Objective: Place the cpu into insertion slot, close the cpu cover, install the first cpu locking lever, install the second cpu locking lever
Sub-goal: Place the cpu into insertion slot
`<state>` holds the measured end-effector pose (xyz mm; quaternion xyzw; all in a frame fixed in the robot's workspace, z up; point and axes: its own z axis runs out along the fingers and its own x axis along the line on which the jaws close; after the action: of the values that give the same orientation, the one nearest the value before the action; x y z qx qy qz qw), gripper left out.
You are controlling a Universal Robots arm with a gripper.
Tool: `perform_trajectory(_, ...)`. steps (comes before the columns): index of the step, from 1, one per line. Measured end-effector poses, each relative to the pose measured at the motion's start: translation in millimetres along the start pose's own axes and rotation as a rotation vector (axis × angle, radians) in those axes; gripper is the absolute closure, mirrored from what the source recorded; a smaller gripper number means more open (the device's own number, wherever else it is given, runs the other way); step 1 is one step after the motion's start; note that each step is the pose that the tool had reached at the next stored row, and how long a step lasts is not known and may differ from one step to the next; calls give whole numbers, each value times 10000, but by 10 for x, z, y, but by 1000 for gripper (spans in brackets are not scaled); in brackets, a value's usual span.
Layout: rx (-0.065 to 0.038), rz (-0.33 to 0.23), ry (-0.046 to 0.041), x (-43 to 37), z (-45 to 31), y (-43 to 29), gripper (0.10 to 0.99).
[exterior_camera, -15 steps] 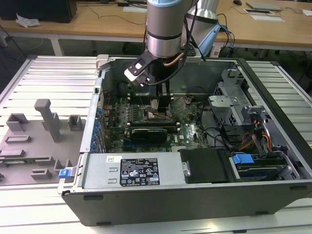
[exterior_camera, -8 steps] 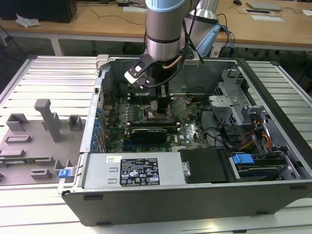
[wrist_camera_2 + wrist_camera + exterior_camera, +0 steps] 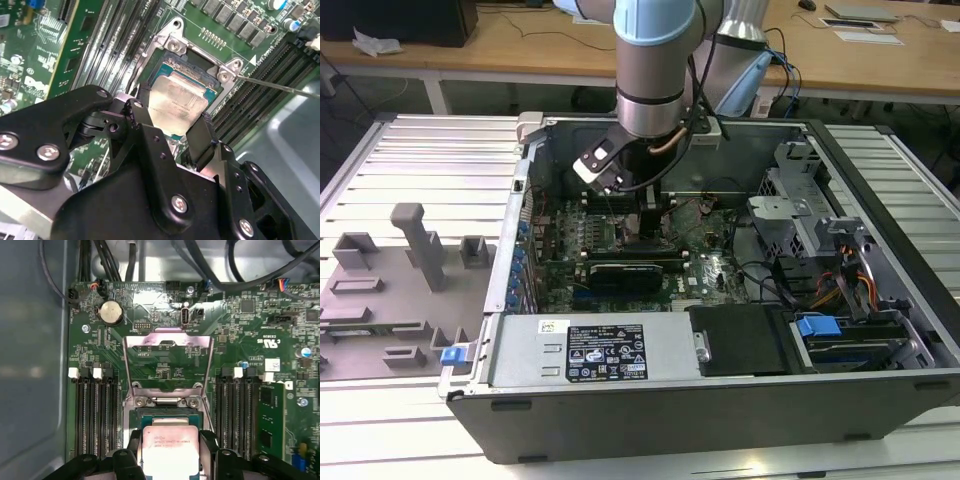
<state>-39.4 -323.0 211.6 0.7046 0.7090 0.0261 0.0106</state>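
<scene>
My gripper (image 3: 645,222) is low inside the open computer case, over the motherboard. In both wrist views its black fingers (image 3: 141,120) press on two opposite sides of the cpu (image 3: 177,102), a flat square chip with a pale metal top. The gripper (image 3: 170,440) holds the cpu (image 3: 170,452) right over the insertion slot (image 3: 161,415), whose dark frame (image 3: 196,76) shows around the chip's far edges. I cannot tell whether the chip touches the slot. The cpu cover (image 3: 167,340) is swung open beyond the slot. A thin locking lever (image 3: 280,86) sticks out sideways from a corner of the slot.
Long black memory slots (image 3: 95,415) run along both sides of the socket, with more of them (image 3: 240,410) on the other side. In the exterior view a black graphics card (image 3: 625,272) lies in front of the gripper, with a power supply (image 3: 605,350), drive cages (image 3: 800,215) and a grey fixture plate (image 3: 400,280) outside the case.
</scene>
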Motion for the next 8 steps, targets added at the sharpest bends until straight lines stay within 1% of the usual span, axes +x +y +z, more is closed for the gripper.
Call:
perform_trajectory(3,-1,0,1,19,75,-3,545)
perform_trajectory(8,-1,1,-7,27,111,-19,545)
